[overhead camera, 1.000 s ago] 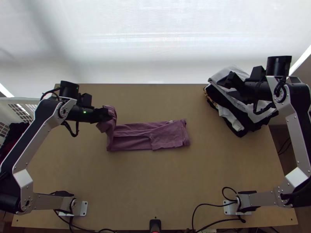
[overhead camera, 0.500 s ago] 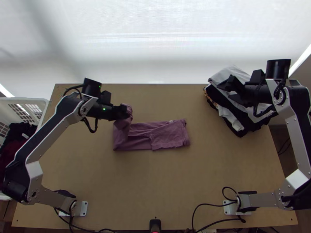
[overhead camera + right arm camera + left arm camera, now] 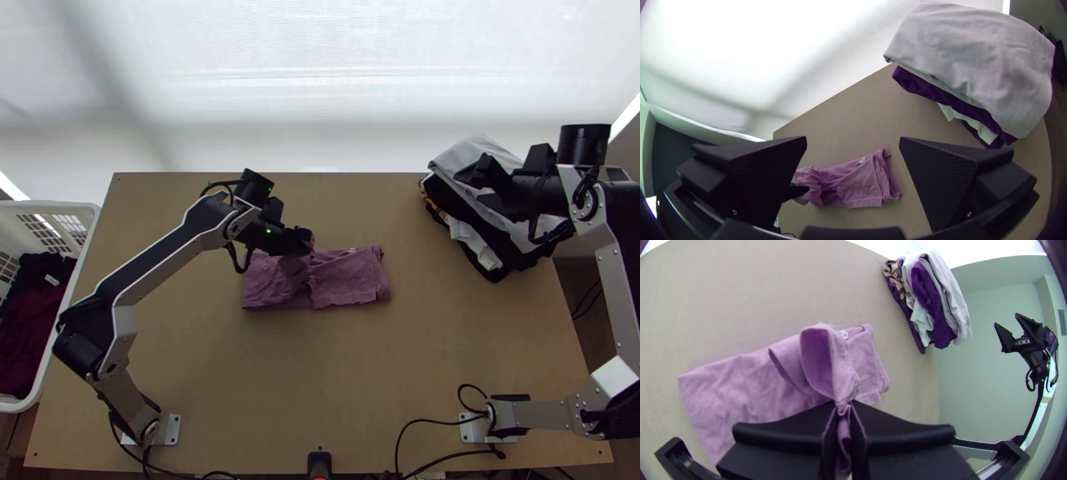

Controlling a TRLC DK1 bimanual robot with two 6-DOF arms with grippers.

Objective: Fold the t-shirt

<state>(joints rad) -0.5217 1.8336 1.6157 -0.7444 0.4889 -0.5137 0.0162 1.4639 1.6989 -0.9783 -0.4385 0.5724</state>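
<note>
Between left jaws: t-shirt (image 3: 348,280), bunched part clamped | folded remainder beneath | right jaws: spread, well away

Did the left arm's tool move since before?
Yes. In the top view, the left tool, pinching the t-shirt, moved right, farther from the white basket.

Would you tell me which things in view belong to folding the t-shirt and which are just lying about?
For the job:
- mauve t-shirt
- left hand, gripping it

Just lying about:
- stack of clothes, table's right side
- white basket
- dark clothes inside it
</note>
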